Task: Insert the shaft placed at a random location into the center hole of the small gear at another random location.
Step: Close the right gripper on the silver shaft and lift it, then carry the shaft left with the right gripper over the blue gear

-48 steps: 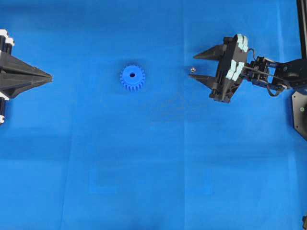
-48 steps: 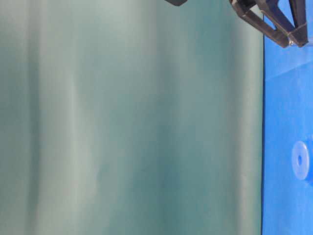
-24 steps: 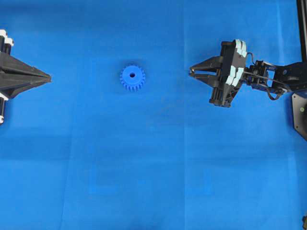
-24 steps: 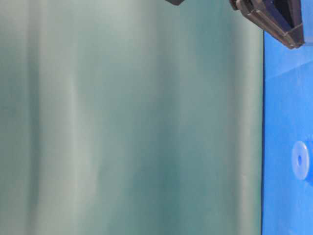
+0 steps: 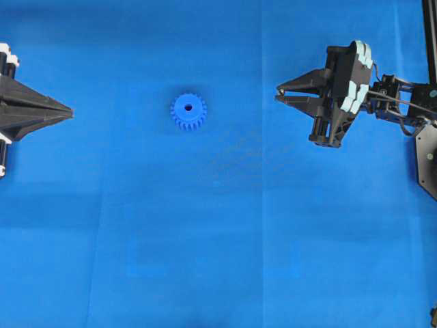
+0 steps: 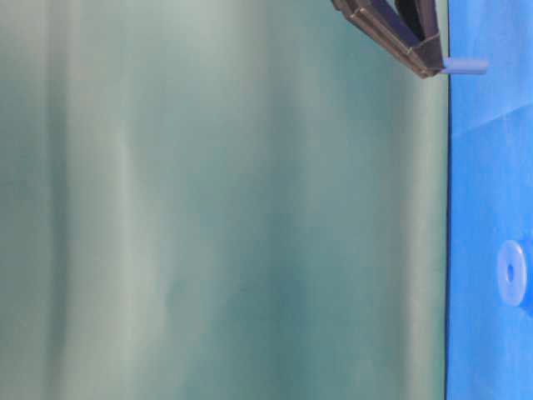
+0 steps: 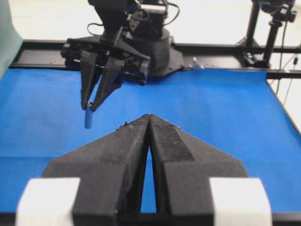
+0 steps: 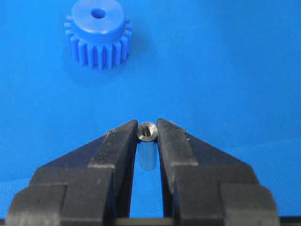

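Left edge of the overhead view: left gripper [image 5: 68, 110], black and wedge-shaped, fingers pressed together with nothing between them; its own wrist view confirms the two black fingers meet along a thin seam. It sits well apart from everything else, high over the blue table cover [image 5: 205, 239].

Centre-left: the small gear [image 5: 188, 112], bright blue plastic toothed wheel with raised round hub, lies flat on the cover. The center hole [image 5: 188, 107], small, dark and round, faces up and is unoccupied.

Right: right gripper [image 5: 278, 93], black fingers on a body with pale blue-white trim, tips pointing toward the gear but well apart from it. It is clamped on the shaft [image 8: 146, 132], a thin silvery-grey metal pin held upright at the fingertips; the pin's hollow top end sits level with the fingertips, the body hanging below them. In the left wrist view the pin [image 7: 87, 117] hangs clear above the cover. The table-level view shows it [image 6: 465, 66] protruding from the fingertips.
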`<state>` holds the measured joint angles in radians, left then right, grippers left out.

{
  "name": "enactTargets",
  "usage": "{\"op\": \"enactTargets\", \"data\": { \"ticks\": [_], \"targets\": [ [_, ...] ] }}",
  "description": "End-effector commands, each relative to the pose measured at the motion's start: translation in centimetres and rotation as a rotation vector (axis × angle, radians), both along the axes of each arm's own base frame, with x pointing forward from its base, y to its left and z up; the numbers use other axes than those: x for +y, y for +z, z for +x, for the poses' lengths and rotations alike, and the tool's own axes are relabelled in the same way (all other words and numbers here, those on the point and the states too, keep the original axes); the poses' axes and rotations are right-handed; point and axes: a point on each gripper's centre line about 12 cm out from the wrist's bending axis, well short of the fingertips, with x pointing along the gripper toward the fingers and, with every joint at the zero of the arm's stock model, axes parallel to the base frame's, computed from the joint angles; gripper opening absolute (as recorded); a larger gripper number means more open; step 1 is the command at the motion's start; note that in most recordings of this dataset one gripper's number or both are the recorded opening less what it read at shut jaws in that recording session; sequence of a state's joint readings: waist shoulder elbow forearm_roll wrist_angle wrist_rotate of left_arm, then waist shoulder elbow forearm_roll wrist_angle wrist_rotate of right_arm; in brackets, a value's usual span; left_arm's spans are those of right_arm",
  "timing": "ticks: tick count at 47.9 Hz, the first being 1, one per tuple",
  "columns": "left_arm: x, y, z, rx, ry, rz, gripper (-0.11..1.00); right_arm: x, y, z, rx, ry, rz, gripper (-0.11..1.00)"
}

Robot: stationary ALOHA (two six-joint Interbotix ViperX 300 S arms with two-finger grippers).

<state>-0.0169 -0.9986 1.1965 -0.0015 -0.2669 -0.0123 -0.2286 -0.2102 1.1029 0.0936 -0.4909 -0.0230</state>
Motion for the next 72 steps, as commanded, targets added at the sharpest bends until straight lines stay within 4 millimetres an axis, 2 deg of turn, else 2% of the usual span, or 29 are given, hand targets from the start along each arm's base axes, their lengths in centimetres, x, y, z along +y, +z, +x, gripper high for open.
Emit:
{"op": "enactTargets", "data": {
  "ticks": [1, 12, 37, 45, 59, 72],
  "targets": [
    [0.0, 0.3, 0.1, -0.009, -0.001, -0.003, 0.00, -0.1, 1.1, 0.5, -0.034, 0.001, -0.009, 0.03],
    [0.0, 0.4, 0.1, -0.011, -0.001, -0.003, 0.00, -0.4, 1.4, 1.9, -0.050, 0.001, -0.010, 0.03],
    [0.0, -0.5, 0.1, 0.014, -0.001, -0.003, 0.00, -0.4, 2.8, 11.4, -0.040, 0.063, -0.004, 0.03],
    [0.0, -0.8, 0.0, 0.020, -0.001, -0.003, 0.00, 0.1, 3.2, 13.6, -0.041, 0.085, -0.004, 0.03],
    [0.0, -1.1, 0.0, 0.029, -0.001, -0.004, 0.00, 0.6, 4.0, 15.8, -0.074, 0.104, -0.010, 0.03],
    [0.0, -1.2, -0.1, 0.032, -0.001, -0.004, 0.00, 0.9, 3.5, 16.3, -0.066, 0.113, -0.008, 0.03]
  ]
}}
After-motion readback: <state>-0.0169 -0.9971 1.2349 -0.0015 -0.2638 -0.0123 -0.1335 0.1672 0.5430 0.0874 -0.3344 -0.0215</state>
